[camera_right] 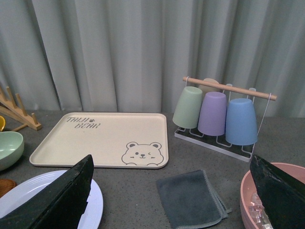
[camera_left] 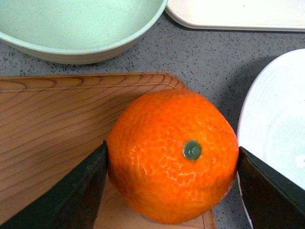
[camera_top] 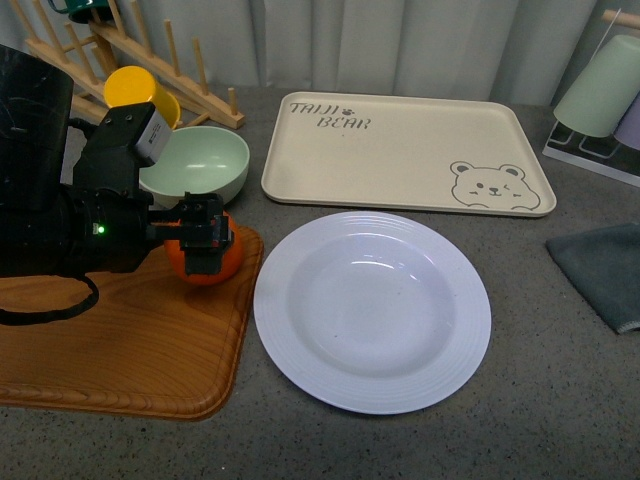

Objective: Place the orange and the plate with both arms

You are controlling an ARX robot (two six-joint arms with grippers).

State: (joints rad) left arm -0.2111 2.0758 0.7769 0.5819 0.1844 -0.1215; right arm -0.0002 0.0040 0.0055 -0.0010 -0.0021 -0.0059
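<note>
Wooden board (camera_top: 130, 340) carries the orange (camera_top: 228, 258) at its far right corner. Left gripper (camera_top: 203, 240) straddles the fruit, fingers (camera_left: 71, 200) set against the skin on both sides; the fruit rests on the board. Plate (camera_top: 440, 360) lies empty on the bench (camera_top: 560, 400), just beside the board's right edge. Right gripper (camera_right: 174, 195) stands wide and holds nothing. Assessment: grasp step in hand, lift not yet made. Next move calls for a straight lift clear of the board's raised lip; the plate awaits the right arm.
</note>
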